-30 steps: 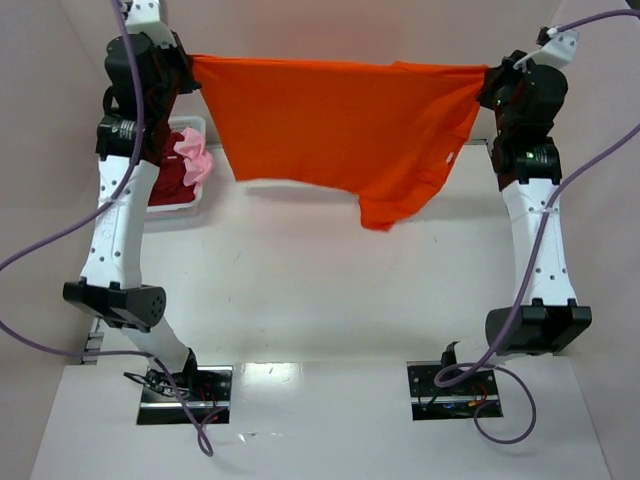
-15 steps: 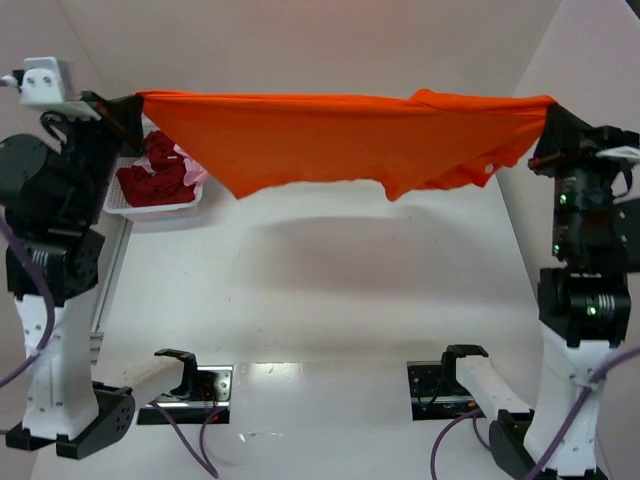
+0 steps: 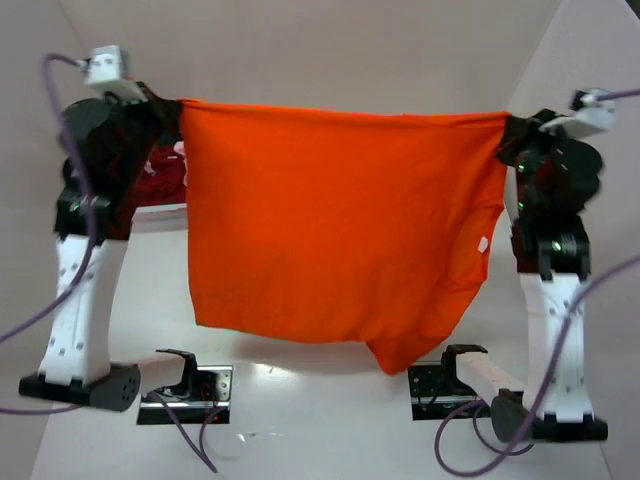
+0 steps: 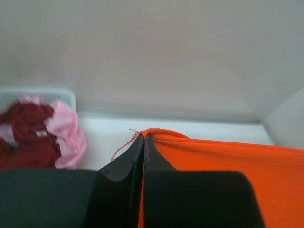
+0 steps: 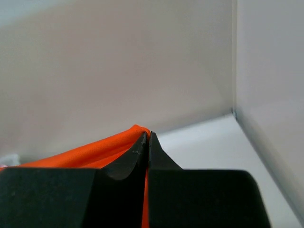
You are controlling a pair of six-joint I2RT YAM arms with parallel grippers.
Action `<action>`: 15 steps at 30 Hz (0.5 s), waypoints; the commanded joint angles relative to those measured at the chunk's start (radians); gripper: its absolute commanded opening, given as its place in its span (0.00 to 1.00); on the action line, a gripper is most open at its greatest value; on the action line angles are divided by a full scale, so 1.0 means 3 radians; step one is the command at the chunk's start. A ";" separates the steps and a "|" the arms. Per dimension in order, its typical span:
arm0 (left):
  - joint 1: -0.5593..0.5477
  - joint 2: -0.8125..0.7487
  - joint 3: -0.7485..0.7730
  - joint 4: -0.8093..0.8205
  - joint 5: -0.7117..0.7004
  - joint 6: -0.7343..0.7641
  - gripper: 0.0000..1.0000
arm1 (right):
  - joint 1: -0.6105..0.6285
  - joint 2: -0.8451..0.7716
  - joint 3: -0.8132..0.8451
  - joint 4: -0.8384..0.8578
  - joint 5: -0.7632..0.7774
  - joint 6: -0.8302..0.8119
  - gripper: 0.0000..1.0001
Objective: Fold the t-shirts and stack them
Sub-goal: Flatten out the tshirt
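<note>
The orange t-shirt [image 3: 340, 230] hangs wide open over the table [image 3: 330, 430], its top corners pinched tight by the left jaws and the right jaws! A dark red shirt [image 4: 23, 133] and a pink shirt [image 4: 66, 137] lie bunched in the basket [image 4: 61, 95].

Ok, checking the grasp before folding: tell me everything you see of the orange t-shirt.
The orange t-shirt is plain bright soft cloth, hanging spread like a curtain. Its top edge is taut between the left gripper and right gripper, each shut on a corner. A sleeve droops lowest on the right, near a small white tag; a loose thread trails from the left-held corner.
</note>
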 commanded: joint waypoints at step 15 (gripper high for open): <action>0.0046 0.2394 -0.0138 0.0543 0.0101 -0.0113 0.00 | -0.0008 0.2202 -0.0565 0.0889 -0.0008 0.0211 0.01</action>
